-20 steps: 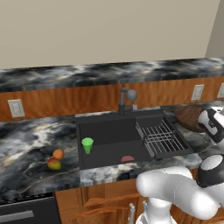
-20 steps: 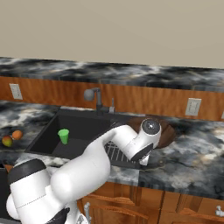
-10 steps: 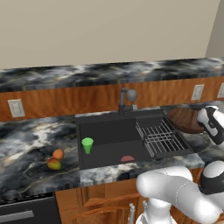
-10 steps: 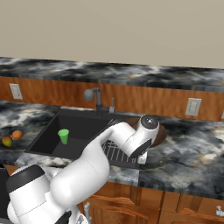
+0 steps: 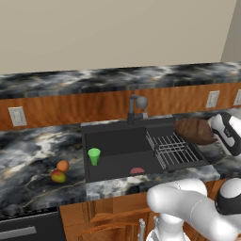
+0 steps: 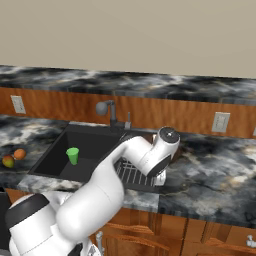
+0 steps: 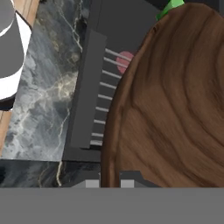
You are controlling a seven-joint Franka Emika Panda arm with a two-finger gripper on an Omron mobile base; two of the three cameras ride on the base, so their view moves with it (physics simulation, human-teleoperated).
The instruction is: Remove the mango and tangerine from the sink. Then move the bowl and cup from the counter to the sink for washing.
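The sink [image 5: 117,141] is the landmark: a dark recessed basin set in the marbled counter [image 5: 28,155], with a faucet [image 5: 136,107] at its back edge and a wire rack [image 5: 172,149] on its right side. The bowl [image 5: 194,130], brown wood with clear grain, sits at the sink's right edge, beside the rack; in the hand view its rim [image 7: 114,131] overlaps the rack bars. The gripper [image 7: 109,183] is at the bowl's near rim, its fingertips [image 7: 92,183] drawn narrowly together with the rim between them, pinching the bowl. The cup [image 5: 94,156], bright green, stands upright on the sink floor, left of the rack. The mango [image 5: 58,176] and tangerine [image 5: 62,165] lie on the counter just left of the sink, the two fruits close together, whether touching cannot be told. A small pink patch [image 5: 137,171] shows on the sink floor near the front wall.
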